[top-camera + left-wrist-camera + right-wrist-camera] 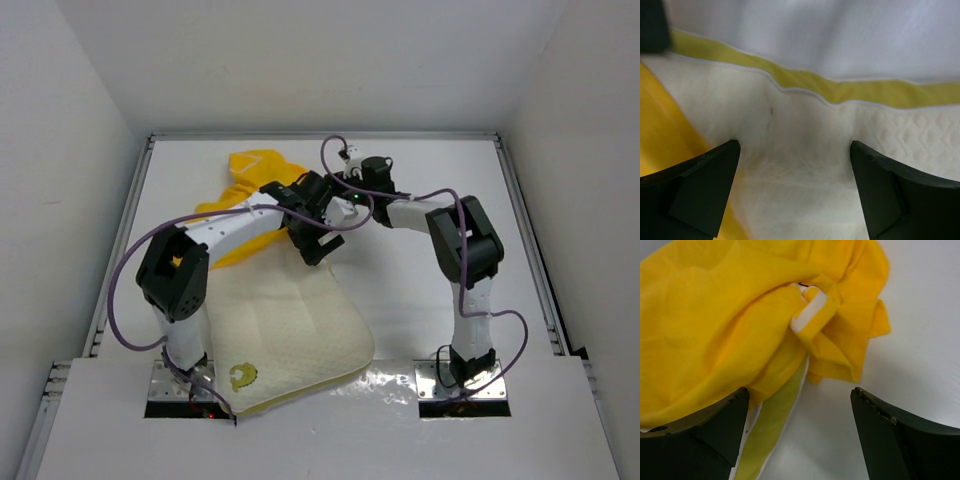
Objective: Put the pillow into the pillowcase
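Pillow (290, 330): cream, quilted, on counter (430, 170) toward 7 o'clock.
Pillowcase (250, 170): yellow, bunched at the pillow's 12 o'clock end.
Left tool (795, 150): jaws wide, over the pillow's yellow-banded edge.
Right tool (800, 395): jaws wide, pillowcase at its 10 o'clock.

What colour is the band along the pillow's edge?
Olive-yellow band, clearest in the left wrist view.

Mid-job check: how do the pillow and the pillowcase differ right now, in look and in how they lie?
The pillow is cream-white and quilted; the pillowcase is bright yellow, smooth cloth. The pillow lies spread flat at the near side; the pillowcase sits crumpled farther back. The pillow looks padded, the pillowcase thin. Both rest on the table, and they touch.
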You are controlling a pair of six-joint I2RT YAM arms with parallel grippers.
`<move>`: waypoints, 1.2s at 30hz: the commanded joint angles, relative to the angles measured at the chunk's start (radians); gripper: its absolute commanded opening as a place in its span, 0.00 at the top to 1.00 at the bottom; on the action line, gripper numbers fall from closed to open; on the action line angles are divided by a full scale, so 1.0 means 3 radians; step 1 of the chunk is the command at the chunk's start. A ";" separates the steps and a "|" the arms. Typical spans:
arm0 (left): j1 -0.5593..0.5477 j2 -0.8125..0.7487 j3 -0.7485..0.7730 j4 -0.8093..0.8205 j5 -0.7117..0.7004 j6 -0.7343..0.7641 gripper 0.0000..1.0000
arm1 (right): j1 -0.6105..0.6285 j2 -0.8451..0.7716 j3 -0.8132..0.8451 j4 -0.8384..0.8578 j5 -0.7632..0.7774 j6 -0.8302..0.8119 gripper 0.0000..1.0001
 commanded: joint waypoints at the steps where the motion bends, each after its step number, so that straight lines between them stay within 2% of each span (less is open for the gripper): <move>1: 0.0030 0.0221 0.0409 -0.0138 -0.0280 -0.0660 0.09 | 0.0047 0.0239 0.0319 0.0100 -0.0075 -0.0136 0.18; 4: 0.0020 0.0298 0.0344 -0.0068 -0.0101 -0.0870 0.08 | 0.0047 0.0449 0.0519 0.0157 -0.0172 -0.0038 0.18; 7: 0.0004 0.0298 0.0150 0.0239 -0.0075 -0.0947 0.08 | 0.0057 0.0552 0.0606 0.0274 -0.0269 0.0089 0.21; 8: 0.0009 0.0349 0.0129 0.0311 -0.0085 -0.0987 0.10 | 0.0057 0.0592 0.0596 0.0321 -0.0284 0.0120 0.23; 9: 0.0009 0.0374 0.0114 0.0326 -0.0095 -0.1003 0.15 | 0.0057 0.0608 0.0560 0.0351 -0.0290 0.0156 0.28; 10: 0.0009 0.0440 0.0108 0.0347 -0.0080 -0.1023 0.22 | 0.0052 0.0618 0.0545 0.0377 -0.0315 0.0156 0.30; 11: 0.0009 0.0466 0.0103 0.0352 -0.0080 -0.1034 0.42 | 0.0032 0.0608 0.0484 0.0382 -0.0340 0.0146 0.32; 14: 0.0009 0.0533 0.0052 0.0444 -0.0110 -0.1080 0.69 | -0.0060 0.0440 0.0234 0.0464 -0.0371 0.0126 0.31; 15: 0.0009 0.0543 0.0032 0.0459 -0.0141 -0.1105 0.93 | -0.0086 0.0379 0.0147 0.0510 -0.0361 0.0095 0.31; 16: 0.0009 0.0559 0.0032 0.0485 -0.0227 -0.1146 1.00 | -0.0121 0.0317 0.0075 0.0601 -0.0356 0.0064 0.31; 19: 0.0035 0.0457 -0.0019 0.0500 -0.0274 -0.1080 1.00 | -0.0244 0.0158 -0.0053 0.0587 -0.0432 -0.0119 0.32; 23: 0.0060 0.0140 -0.0234 0.0577 -0.0346 -0.0804 1.00 | -0.0285 0.0250 0.0191 0.0220 -0.0810 -0.0426 0.26; 26: 0.0066 -0.0019 -0.0255 0.0506 -0.0264 -0.0589 1.00 | -0.0275 0.0342 0.0269 0.0330 -0.0852 -0.0361 0.26; 30: 0.0066 -0.0070 -0.0250 0.0460 -0.0075 -0.0538 1.00 | -0.0280 0.0444 0.0233 0.0505 -0.0816 -0.0355 0.31; 32: 0.0066 -0.0065 -0.0245 0.0460 -0.0059 -0.0543 1.00 | -0.0270 0.0526 0.0386 0.0500 -0.0902 -0.0304 0.35; 36: 0.0066 -0.0019 -0.0173 0.0429 -0.0059 -0.0523 1.00 | -0.0214 0.0746 0.0611 0.0469 -0.0878 -0.0273 0.36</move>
